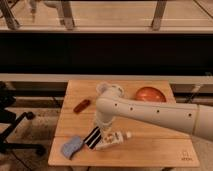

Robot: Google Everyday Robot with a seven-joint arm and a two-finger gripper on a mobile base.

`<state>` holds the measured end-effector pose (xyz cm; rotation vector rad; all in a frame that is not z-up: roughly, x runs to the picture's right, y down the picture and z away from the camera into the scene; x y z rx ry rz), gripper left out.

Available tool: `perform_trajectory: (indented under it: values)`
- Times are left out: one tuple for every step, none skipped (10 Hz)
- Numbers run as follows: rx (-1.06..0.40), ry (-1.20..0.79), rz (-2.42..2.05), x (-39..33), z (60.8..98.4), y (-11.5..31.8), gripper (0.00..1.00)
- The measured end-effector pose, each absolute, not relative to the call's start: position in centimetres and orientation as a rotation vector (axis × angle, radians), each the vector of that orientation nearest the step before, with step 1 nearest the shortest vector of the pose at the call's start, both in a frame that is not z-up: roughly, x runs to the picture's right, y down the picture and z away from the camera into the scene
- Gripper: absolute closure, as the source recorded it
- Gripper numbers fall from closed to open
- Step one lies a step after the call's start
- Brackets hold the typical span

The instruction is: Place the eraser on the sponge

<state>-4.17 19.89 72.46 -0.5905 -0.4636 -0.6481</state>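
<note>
The sponge (71, 146) is a small light-blue pad with wavy edges, lying flat near the front left corner of the wooden table (150, 150). The eraser in my gripper (93, 138), black with pale stripes, hangs low over the table just right of the sponge, close to its edge. The white arm (150, 112) reaches in from the right.
A white bottle (116, 138) lies on its side just right of the gripper. A reddish-brown oblong object (82, 105) rests at the table's left middle. An orange-red bowl (150, 94) stands at the back right. A black chair base (15, 125) is left of the table.
</note>
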Motion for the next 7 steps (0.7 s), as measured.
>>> perform_trajectory:
  values:
    - [-0.589,-0.467,-0.652,-4.5,72.4,19.9,1.00]
    - [-0.589,-0.468,-0.652,-4.4,72.3,20.0,1.00]
    - [-0.587,-0.473,-0.658,-4.3,72.1,20.3,1.00]
    - [-0.585,-0.479,-0.668,-4.8,71.9,20.6,1.00]
    - [-0.586,-0.484,-0.676,-5.4,71.8,20.8,1.00]
    - [-0.585,-0.489,-0.681,-5.9,71.6,20.8,1.00]
    - [-0.586,-0.494,-0.690,-6.6,71.5,20.7,1.00]
